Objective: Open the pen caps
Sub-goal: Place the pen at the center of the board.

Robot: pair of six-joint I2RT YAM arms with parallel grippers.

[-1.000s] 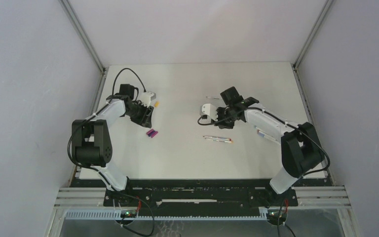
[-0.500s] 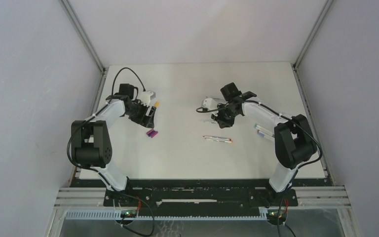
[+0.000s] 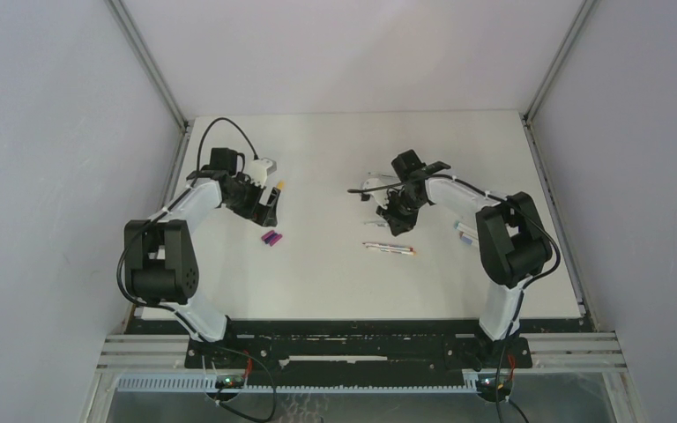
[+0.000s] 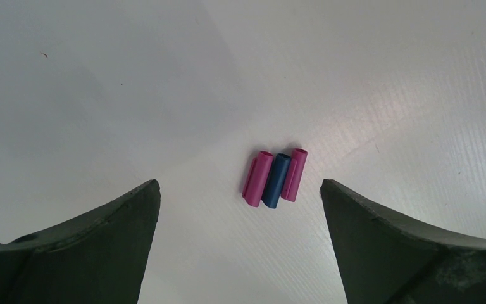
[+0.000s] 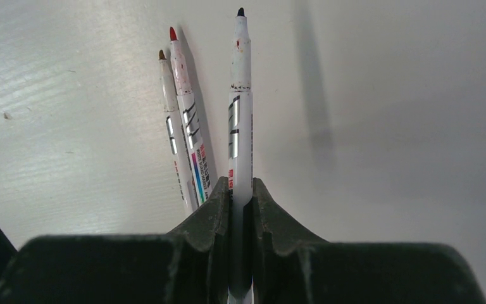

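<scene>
Left fingers (image 4: pixel 88 247) newly wide over 3 caps (image 4: pixel 276 178); right fingers (image 5: pixel 212 218) tight on pen (image 5: pixel 240 114).

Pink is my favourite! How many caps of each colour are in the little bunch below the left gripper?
Pink caps: 2
Blue cap: 1
Total: 3 caps

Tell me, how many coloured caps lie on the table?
4: two magenta caps flanking a blue cap near the left gripper, and an orange-yellow cap farther back. Others may be hidden.
</scene>
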